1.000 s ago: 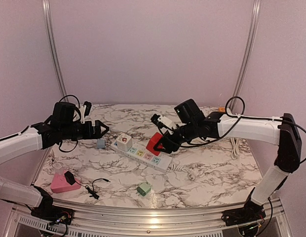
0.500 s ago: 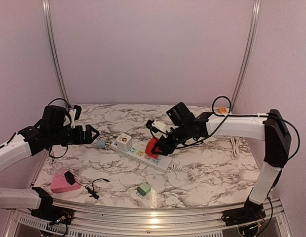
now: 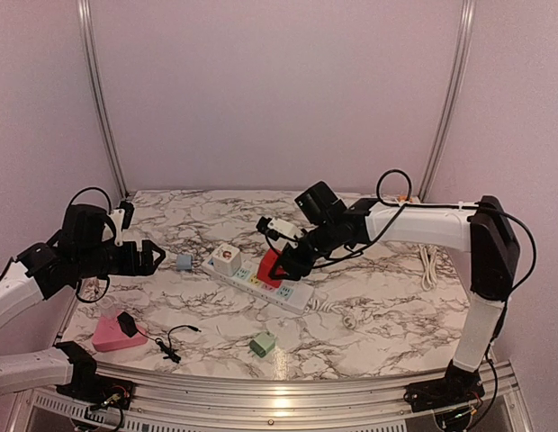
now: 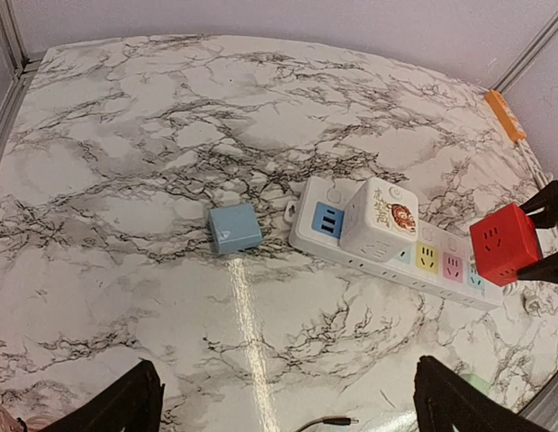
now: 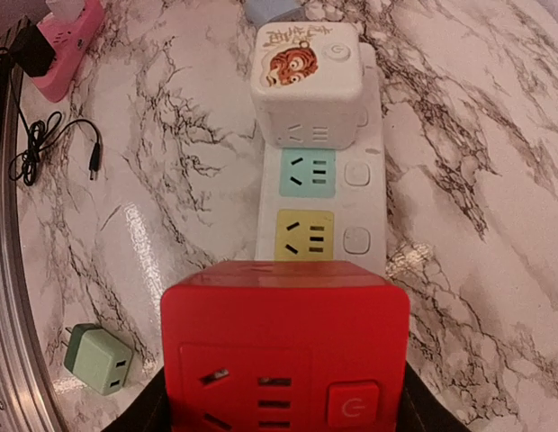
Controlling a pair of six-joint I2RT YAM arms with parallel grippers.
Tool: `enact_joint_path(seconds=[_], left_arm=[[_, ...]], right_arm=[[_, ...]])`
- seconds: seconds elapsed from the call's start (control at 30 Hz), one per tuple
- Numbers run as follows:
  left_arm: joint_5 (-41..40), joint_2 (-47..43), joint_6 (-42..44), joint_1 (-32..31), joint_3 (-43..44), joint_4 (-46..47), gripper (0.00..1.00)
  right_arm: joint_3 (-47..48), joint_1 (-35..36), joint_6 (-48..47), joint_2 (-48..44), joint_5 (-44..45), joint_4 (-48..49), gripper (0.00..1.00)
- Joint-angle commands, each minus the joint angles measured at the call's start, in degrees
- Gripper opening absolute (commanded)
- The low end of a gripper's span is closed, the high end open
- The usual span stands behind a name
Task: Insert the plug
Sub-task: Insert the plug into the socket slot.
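Red cube plug (image 5: 283, 351) is clamped between the two fingers of the right gripper (image 3: 284, 261), one finger pressed on each side of it. In the right wrist view its upper face shows socket slots and a round power button. It hangs tilted over the near half of a white power strip (image 5: 364, 202), above the sockets that come after the yellow one. Whether its underside touches the strip cannot be told.

The strip lies at a slant across the middle of a marble table (image 3: 378, 315). A white cube adapter (image 5: 306, 81) with a tiger picture on top is plugged in near the strip's far left end. A teal socket and a yellow socket lie bare between the white cube and the red one. A small pale blue cube (image 4: 234, 229) sits on the marble just left of the strip's end, apart from it.

The left gripper (image 3: 153, 256) hovers over the left side of the table with its fingers spread wide and nothing between them, well away from the strip.

Near the front edge lie a green plug (image 3: 263, 344), a loose black cable (image 3: 175, 342), and a pink block (image 3: 108, 333) with a black plug on it. A white cord (image 3: 427, 265) runs along the right side.
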Motion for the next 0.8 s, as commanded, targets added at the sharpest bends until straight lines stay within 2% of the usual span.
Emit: enact_joint_path(seconds=[0.0, 0.77], left_arm=[[-1.2, -0.51, 1.16, 0.22, -0.95, -1.41, 0.99], [-1.36, -0.37, 0.9, 0.49, -1.5, -0.9, 0.99]], right_arm=[[2.43, 0.16, -1.43, 1.5, -1.96, -0.26, 0.0], [4.35, 0.15, -2.78, 4.04, 0.63, -0.45, 0.0]])
